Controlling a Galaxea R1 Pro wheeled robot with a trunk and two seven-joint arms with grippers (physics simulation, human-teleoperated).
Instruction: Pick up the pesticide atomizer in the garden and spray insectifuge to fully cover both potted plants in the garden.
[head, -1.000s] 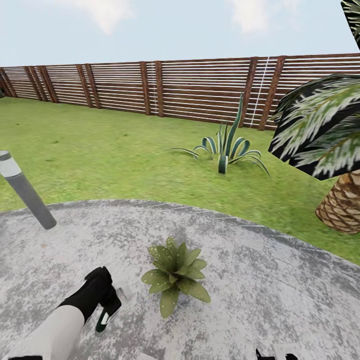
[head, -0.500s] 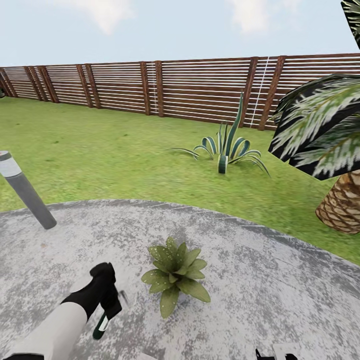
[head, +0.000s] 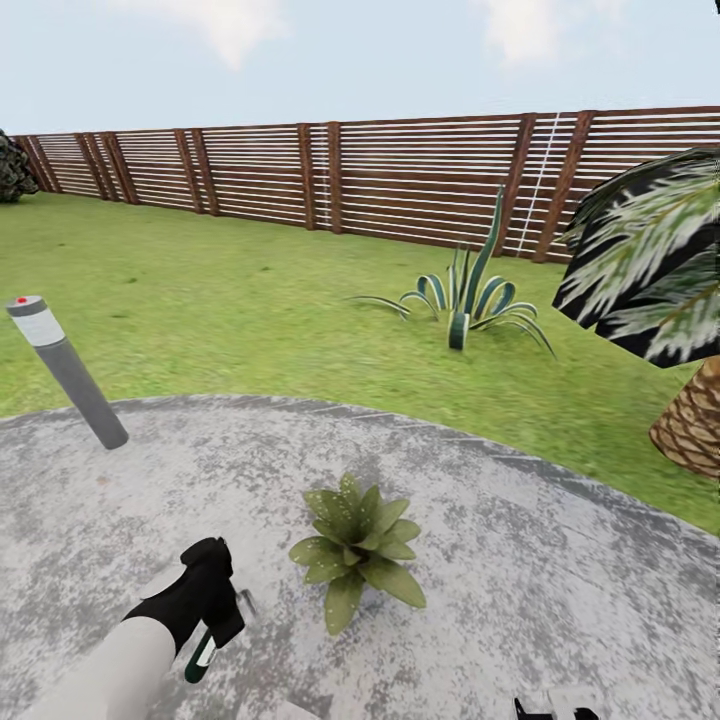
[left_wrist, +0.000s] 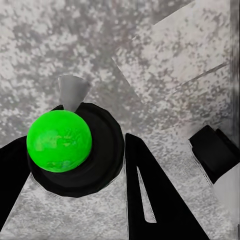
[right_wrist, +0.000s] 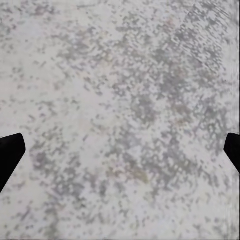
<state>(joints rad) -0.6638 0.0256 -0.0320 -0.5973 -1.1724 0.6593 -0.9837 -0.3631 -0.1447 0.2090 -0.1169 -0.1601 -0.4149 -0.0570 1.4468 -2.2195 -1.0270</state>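
One potted plant (head: 355, 548), a low rosette of pointed green leaves, stands on the paved circle (head: 520, 590) of the garden. Just left of it, my left gripper (head: 215, 628) is shut on the pesticide atomizer (head: 201, 655), whose dark-green body and white label hang below the black hand. In the left wrist view the atomizer (left_wrist: 60, 142) appears end-on as a bright green round part in a black collar with a grey nozzle, between my black fingers (left_wrist: 150, 195). My right gripper (head: 548, 711) is low at the front right. It stands open over bare paving (right_wrist: 120, 100).
A grey bollard light (head: 68, 372) leans at the left edge of the paving. On the lawn (head: 200, 300) behind grows a striped agave (head: 465, 295). A palm (head: 690, 425) is at the right. A brown slat fence (head: 400, 180) closes the back.
The head camera has turned slightly, so the fence, bollard and plants sit further right. My left gripper has dipped a little, and the atomizer now hangs more steeply.
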